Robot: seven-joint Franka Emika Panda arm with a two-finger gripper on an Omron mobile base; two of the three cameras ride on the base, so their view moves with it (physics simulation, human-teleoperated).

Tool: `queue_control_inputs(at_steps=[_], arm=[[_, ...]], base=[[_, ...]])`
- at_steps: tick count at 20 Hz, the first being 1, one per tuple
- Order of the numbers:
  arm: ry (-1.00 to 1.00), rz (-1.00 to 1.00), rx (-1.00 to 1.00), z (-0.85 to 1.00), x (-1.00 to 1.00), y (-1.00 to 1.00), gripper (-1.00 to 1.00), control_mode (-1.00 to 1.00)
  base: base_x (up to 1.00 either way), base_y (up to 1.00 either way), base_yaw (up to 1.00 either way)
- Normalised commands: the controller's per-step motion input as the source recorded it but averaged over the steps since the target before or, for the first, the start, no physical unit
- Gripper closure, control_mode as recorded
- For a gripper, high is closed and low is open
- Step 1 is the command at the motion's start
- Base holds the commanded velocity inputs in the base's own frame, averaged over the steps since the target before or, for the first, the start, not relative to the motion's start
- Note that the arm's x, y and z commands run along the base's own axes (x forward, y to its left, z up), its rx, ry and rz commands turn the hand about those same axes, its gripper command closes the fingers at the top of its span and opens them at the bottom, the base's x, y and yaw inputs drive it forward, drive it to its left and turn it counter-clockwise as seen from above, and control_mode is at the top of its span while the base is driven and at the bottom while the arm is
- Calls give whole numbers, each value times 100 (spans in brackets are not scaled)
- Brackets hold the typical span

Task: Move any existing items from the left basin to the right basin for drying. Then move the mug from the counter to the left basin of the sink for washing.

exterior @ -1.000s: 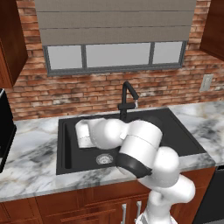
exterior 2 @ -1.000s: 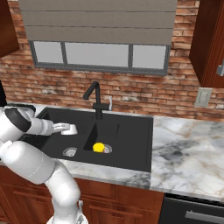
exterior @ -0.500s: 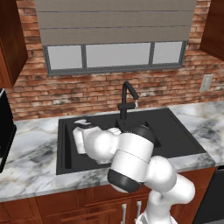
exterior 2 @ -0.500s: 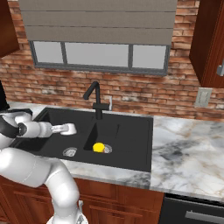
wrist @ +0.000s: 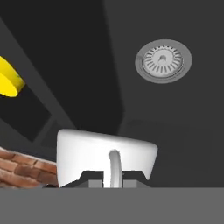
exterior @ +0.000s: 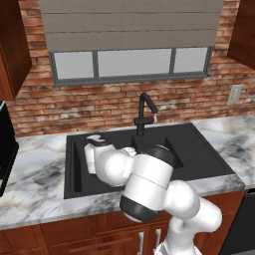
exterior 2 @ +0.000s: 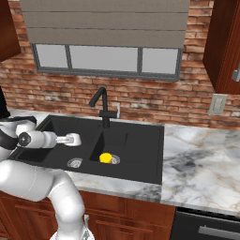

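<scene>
Mug held over left basin, jaws nearly closed on its handle.
Yellow cup already sits in right basin; gripper carries the mug above the drain, likely for set-down.

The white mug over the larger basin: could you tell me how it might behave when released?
The white mug looks rigid and glossy, so probably slippery. The tool pinches only its thin handle, so it may swing. Dropped onto the hard black left basin, it might chip.
</scene>
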Motion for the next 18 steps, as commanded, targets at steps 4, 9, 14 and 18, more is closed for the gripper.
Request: queue_control_inputs(at_steps=[4, 9, 14, 18], arm=[[0, 0, 9, -6, 5, 2, 100, -100], [0, 0, 8, -9, 5, 3, 100, -100], [0, 0, 6, -13, 8, 4, 100, -100], [0, 0, 6, -17, 12, 2, 100, -100]], base=[[0, 0, 0], [0, 0, 0], [0, 0, 0], [0, 0, 0]])
